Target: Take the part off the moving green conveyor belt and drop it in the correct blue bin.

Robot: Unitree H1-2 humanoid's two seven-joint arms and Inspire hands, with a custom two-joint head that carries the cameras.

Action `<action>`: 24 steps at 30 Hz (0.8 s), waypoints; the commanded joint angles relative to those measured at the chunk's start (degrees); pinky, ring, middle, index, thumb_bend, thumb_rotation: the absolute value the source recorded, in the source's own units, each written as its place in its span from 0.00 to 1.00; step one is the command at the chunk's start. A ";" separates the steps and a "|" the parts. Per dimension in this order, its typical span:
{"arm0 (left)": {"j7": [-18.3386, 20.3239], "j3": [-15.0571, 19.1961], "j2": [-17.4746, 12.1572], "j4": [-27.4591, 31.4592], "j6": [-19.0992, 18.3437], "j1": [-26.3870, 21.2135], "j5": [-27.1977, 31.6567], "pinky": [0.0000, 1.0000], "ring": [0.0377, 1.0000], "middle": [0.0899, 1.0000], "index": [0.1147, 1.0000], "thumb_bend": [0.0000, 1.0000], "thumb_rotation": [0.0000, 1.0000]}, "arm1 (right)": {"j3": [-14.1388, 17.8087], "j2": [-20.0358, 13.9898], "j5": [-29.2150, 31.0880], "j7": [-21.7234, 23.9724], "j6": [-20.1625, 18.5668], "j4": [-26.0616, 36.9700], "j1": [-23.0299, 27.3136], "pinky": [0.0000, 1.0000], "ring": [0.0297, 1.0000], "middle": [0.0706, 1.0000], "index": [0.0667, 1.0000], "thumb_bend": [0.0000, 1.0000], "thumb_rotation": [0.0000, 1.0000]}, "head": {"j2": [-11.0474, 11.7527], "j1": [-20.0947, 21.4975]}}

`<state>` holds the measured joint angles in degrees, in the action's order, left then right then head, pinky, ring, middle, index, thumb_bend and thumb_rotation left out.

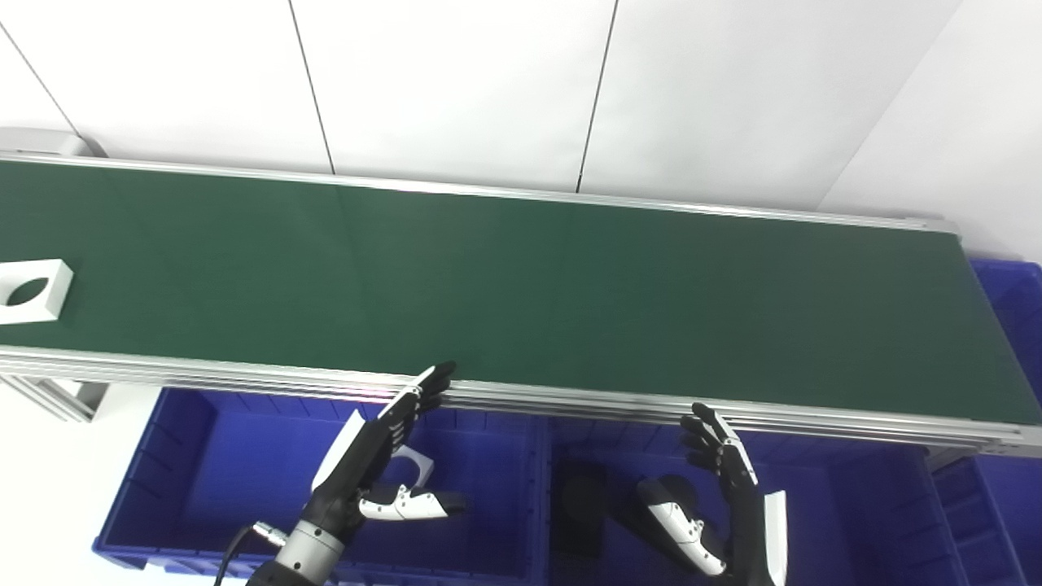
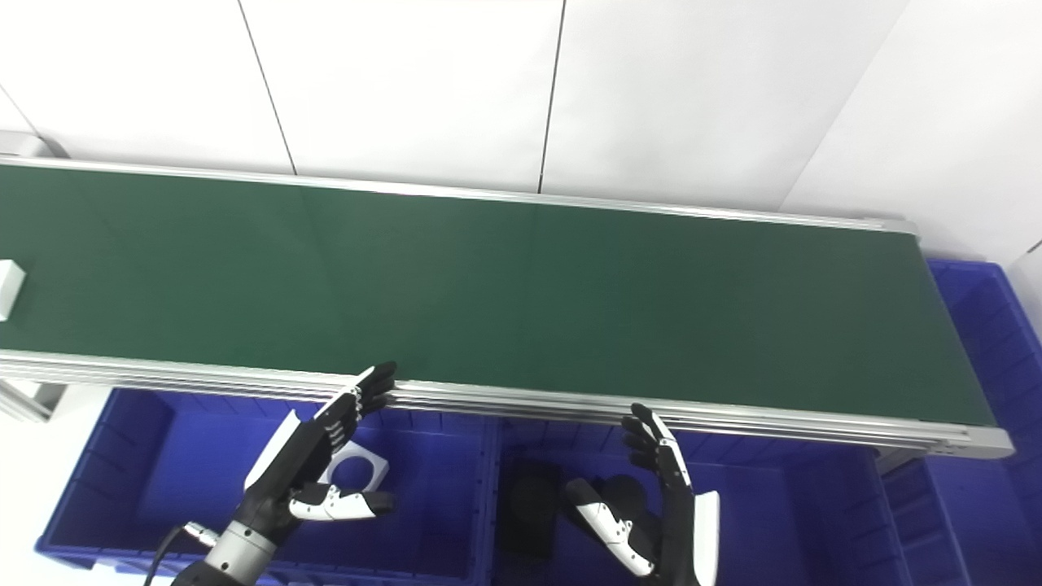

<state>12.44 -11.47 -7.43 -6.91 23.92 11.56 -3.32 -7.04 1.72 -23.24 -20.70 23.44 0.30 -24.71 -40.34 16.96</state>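
Wall (image 1: 456, 81) behind was white panels with thin dark seams. The belt (image 1: 521, 293) ran dark green across the whole view, tilting down toward the right, aluminium rails (image 1: 570, 400) along near and far edges. Belt surface was bare apart from one part (image 1: 31, 290) at the far left edge: flat white square plate with a round hole through it, lying flat, sides roughly parallel to the belt run. No clear long axis, it's about square. In the right eye view only its corner showed at the frame edge.

Below the near rail sat the blue bins: left bin (image 1: 203, 488) under my left arm, middle bin (image 1: 814, 505) under my right, and a third bin (image 1: 1013, 325) past the belt's right end. The left bin held another white plate with a hole (image 2: 356, 470), lying on its floor just behind my left hand. The middle bin held something dark (image 1: 582, 505); couldn't tell what.

My left hand (image 1: 378, 456) was released, fingers straight and spread, tips up at the near rail, thumb out to the right, holding nothing. My right hand (image 1: 720, 496) was the same: fingers apart and pointing up just short of the rail, empty. Both hung over the bins, well apart from the part. Free belt between the part and my hands.
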 commanded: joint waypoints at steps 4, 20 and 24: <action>-1.06 0.11 -0.26 2.00 1.63 -0.14 -2.65 0.93 0.96 0.94 0.87 0.82 0.35 | -0.17 0.51 0.38 0.28 2.58 1.46 0.18 0.71 0.74 0.78 0.83 0.78 0.63 | -0.08 -0.17; -2.80 -0.07 -1.54 3.81 2.65 0.46 -9.24 0.86 0.92 0.93 0.86 0.85 0.31 | -1.21 -0.48 1.83 2.10 2.91 1.48 0.66 0.72 0.76 0.79 0.84 0.77 0.61 | -0.70 -1.14; -3.29 -0.39 -1.49 4.33 2.20 0.62 -10.53 0.88 0.92 0.92 0.85 0.88 0.31 | -1.51 -1.06 2.58 3.20 3.09 1.51 0.79 0.73 0.78 0.81 0.85 0.79 0.59 | -0.46 -1.62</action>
<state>9.99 -11.53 -8.96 -4.55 24.01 12.36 -13.31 -8.25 0.91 -20.93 -17.93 23.45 0.28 -24.09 -40.87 15.64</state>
